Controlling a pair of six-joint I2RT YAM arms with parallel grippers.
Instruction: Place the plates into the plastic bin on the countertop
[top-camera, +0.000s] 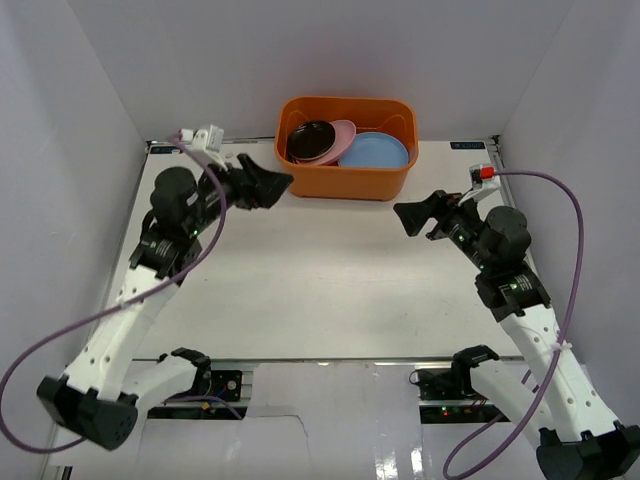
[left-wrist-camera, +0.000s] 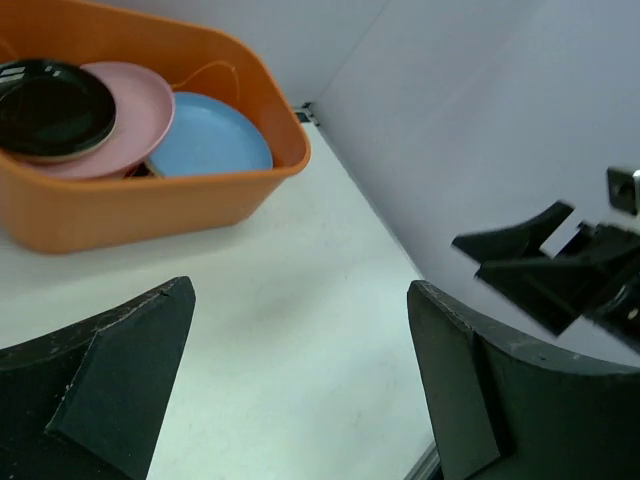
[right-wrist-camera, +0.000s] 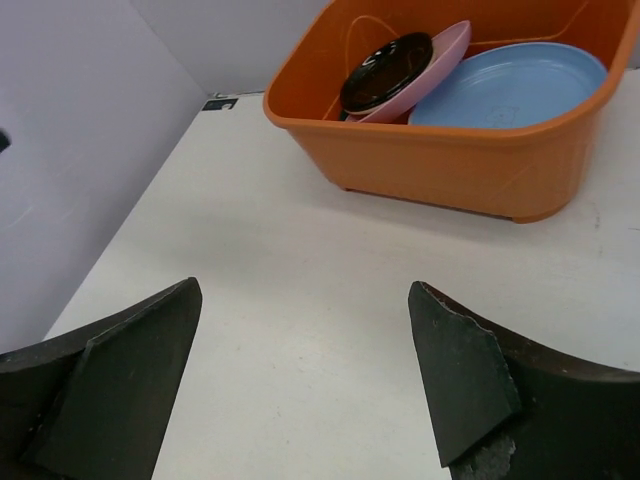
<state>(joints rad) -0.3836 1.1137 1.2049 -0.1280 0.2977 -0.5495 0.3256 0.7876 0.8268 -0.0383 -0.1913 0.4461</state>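
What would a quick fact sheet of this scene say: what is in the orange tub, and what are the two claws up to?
Container: orange plastic bin, at the far edge of the white countertop
Inside, left: glossy black plate lying on a tilted pink plate
Inside, right: light blue plate, lying lower
Left gripper: open, holding nothing, by the bin's left front corner
Right gripper: open, holding nothing, off the bin's right front corner
Plates in view: three, all in the bin

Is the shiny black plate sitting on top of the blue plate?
No, the glossy black round plate rests on the pink round plate, beside the light blue round plate.
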